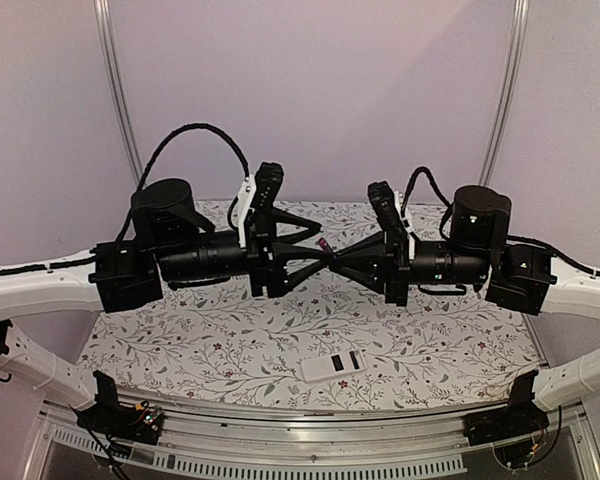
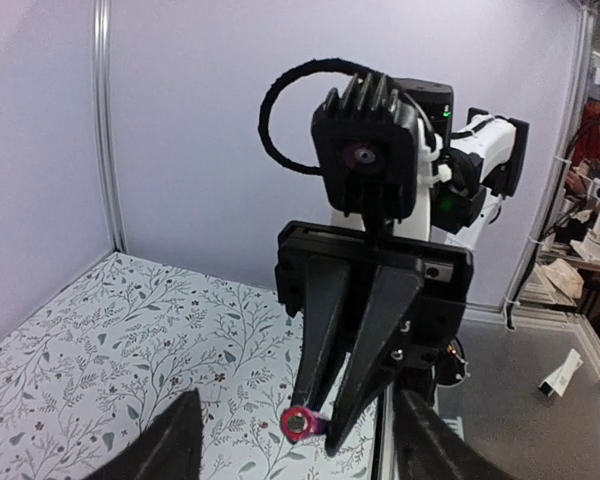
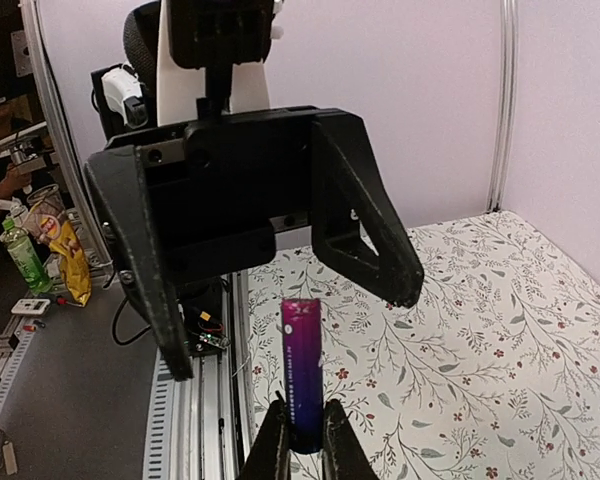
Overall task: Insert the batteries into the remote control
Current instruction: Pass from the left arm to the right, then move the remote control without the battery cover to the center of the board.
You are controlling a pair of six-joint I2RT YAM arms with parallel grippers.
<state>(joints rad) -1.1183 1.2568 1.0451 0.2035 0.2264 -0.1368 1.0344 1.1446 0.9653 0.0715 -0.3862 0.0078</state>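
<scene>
**Battery in my right pincer, mid-air**

My right pincer (image 2: 318, 428) is clamped on one battery (image 3: 302, 380), gripping its lower end; the purple tip sticks out past the fingertips. My left pincer (image 3: 292, 328) faces it tip to tip, jaws spread wide on either side of the battery, gripping nothing. Both are up above the middle of the worktop (image 1: 180, 350). The remote control (image 1: 336, 364) lies flat near the worktop's front edge, just right of centre, dark slot up.
</scene>
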